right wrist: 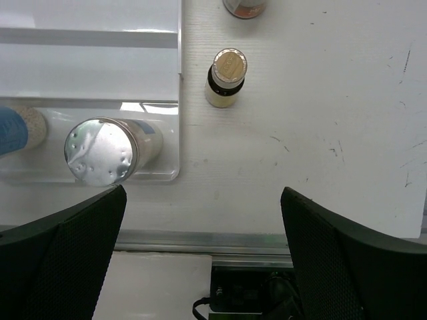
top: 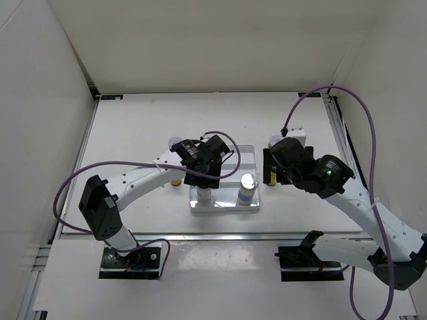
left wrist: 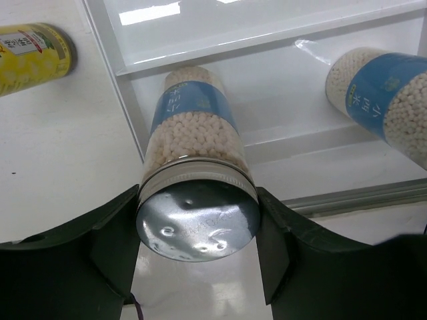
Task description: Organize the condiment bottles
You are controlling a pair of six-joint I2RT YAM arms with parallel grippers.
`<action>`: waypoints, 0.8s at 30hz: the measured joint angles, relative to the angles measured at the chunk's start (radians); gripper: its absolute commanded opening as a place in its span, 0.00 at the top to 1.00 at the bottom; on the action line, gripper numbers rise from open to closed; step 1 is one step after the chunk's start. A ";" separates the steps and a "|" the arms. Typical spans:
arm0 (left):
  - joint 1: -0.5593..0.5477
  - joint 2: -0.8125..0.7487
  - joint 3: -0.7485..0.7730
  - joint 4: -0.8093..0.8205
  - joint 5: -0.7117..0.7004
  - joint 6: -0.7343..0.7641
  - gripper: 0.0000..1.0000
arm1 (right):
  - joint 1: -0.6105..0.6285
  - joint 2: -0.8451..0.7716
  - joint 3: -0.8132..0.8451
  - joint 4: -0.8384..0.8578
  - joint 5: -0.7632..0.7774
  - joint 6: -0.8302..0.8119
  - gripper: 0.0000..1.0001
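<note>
Left wrist: dented silver-capped bottle [left wrist: 193, 140]

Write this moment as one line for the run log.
left pincer: opening around silver-capped bottle, in tray | right pincer: open, above table | second silver-capped bottle: upright in tray | yellow bottle: beside tray

A: Noted: white rectangular divided plastic tray [top: 248, 155] lies flat mid-table, with dividers running across it.

B: Confirmed. It sits on the white tabletop [top: 133, 127]. A silver metal rail [top: 220, 235] runs along the table's near edge, near the tray's rim. Plain white walls [top: 200, 40] enclose three sides.
</note>
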State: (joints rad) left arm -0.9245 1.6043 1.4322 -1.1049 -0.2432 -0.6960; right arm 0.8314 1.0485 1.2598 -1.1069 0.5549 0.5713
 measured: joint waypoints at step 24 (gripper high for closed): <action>0.310 -0.349 0.058 0.026 -0.220 0.242 0.00 | -0.335 0.280 0.010 0.139 -0.127 -0.098 0.30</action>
State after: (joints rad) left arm -0.6144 1.2556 1.4906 -1.0790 -0.4633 -0.4541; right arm 0.4969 1.3289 1.2697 -0.9680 0.4278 0.4736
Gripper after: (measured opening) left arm 0.998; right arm 0.739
